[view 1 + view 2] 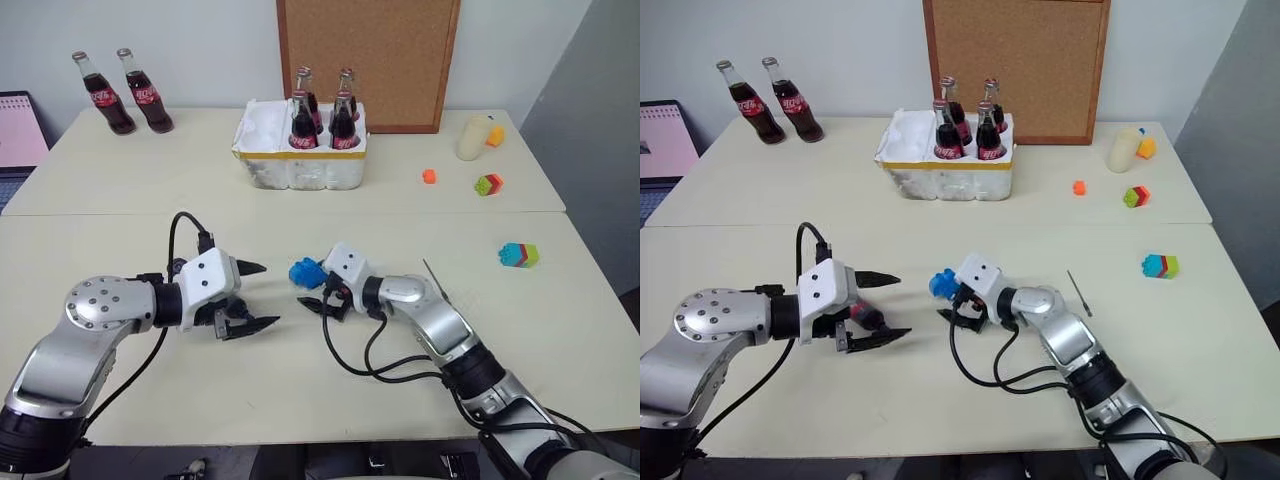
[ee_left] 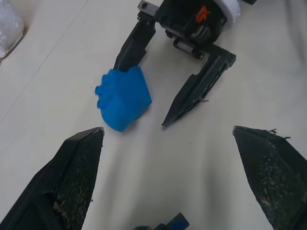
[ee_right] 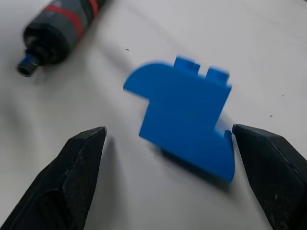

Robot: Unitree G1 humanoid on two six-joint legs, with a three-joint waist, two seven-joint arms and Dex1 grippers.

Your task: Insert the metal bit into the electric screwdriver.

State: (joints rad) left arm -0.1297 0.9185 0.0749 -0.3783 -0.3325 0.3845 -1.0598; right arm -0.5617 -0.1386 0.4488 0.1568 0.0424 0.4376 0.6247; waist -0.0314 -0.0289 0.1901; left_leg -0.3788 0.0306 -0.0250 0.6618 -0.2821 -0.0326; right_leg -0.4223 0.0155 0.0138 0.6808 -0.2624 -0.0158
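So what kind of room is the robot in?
Probably an office or lab used for testing: pale tables, a corkboard against the wall, cola bottles, and toy blocks laid out like practice things.

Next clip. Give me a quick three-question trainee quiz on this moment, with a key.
1. True or false: the right hand is shut on the thin dark grey metal bit.
2. How many glass cola bottles stand in the white foam box? A) two B) four C) six
3. Fill in: between the right hand's open fingers lies a ____.

Key:
1. False. The bit lies loose on the table, apart from that hand.
2. B
3. Blue plastic block
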